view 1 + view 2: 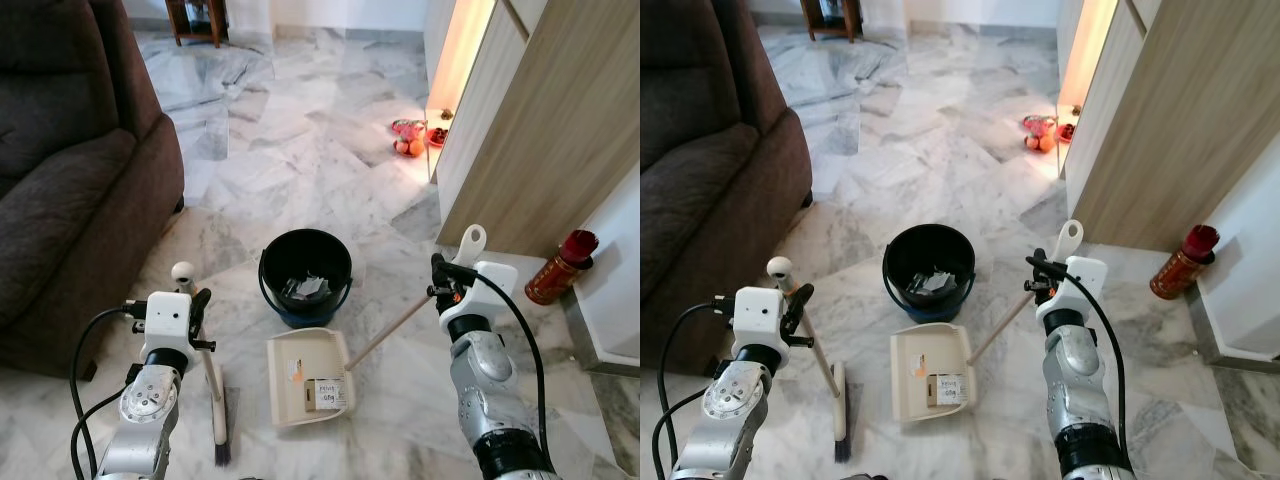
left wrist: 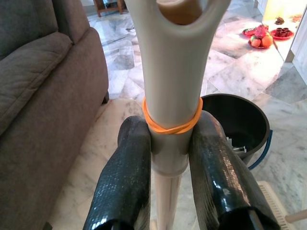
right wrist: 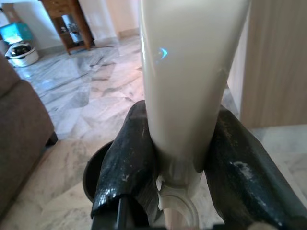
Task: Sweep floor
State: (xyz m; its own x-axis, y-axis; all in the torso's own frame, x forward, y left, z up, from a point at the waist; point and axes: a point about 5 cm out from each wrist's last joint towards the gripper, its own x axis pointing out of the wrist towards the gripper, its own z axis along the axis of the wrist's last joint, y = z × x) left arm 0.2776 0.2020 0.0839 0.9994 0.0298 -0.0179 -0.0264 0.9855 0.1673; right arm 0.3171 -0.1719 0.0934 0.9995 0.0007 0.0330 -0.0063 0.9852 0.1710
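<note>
Broom and dustpan both gripped on the marble floor (image 1: 300, 150).

The left gripper (image 2: 168, 163) clamps the broom (image 1: 212, 395) handle, its bristles down beside the sofa (image 1: 70, 180); the dustpan (image 1: 308, 378) lies just before the black bucket (image 1: 305, 275), its long handle pinched by the right gripper (image 3: 177, 158).

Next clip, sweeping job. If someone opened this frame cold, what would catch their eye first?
Probably the black bucket on the marble floor dead ahead, with the cream dustpan lying just in front of it, a piece of litter in its tray. Next, the two arms: the left gripper is shut on the broom handle, and the right gripper is shut on the dustpan handle. A brown sofa sits to the left.
</note>
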